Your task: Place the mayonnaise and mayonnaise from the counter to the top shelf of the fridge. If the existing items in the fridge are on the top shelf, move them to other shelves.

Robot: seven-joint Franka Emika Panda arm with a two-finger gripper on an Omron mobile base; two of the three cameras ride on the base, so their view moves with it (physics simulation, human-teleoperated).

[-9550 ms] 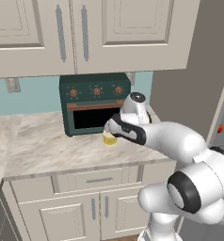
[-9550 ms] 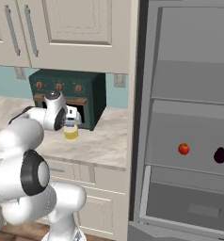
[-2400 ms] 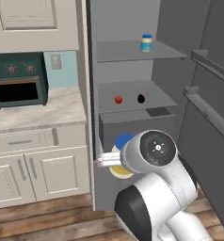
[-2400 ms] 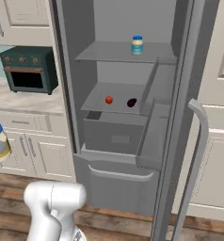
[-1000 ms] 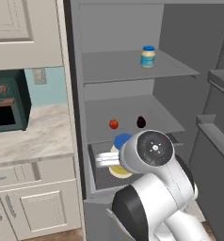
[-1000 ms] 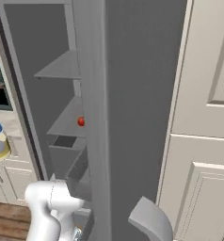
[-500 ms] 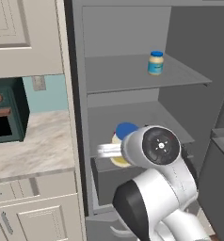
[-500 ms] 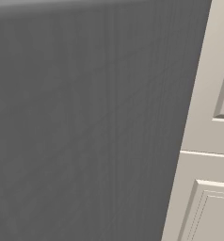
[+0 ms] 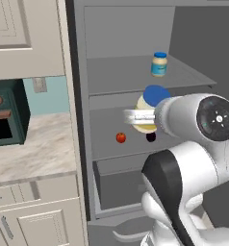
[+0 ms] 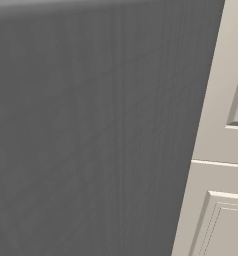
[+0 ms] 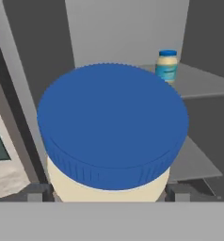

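Held mayonnaise jar (image 11: 109,141) shows a matt blue lid with fine ribbed edge; fridge (image 9: 126,29) walls smooth matt grey; counter (image 9: 34,149) polished-looking marbled stone.

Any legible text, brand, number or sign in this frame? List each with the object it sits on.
None is legible.
Mayonnaise jar on the top shelf: its label band is too small and blurred to read.
Mayonnaise jar in the gripper: label hidden or blurred; its blue lid is plain.
Toaster oven: its dials show no readable marks.
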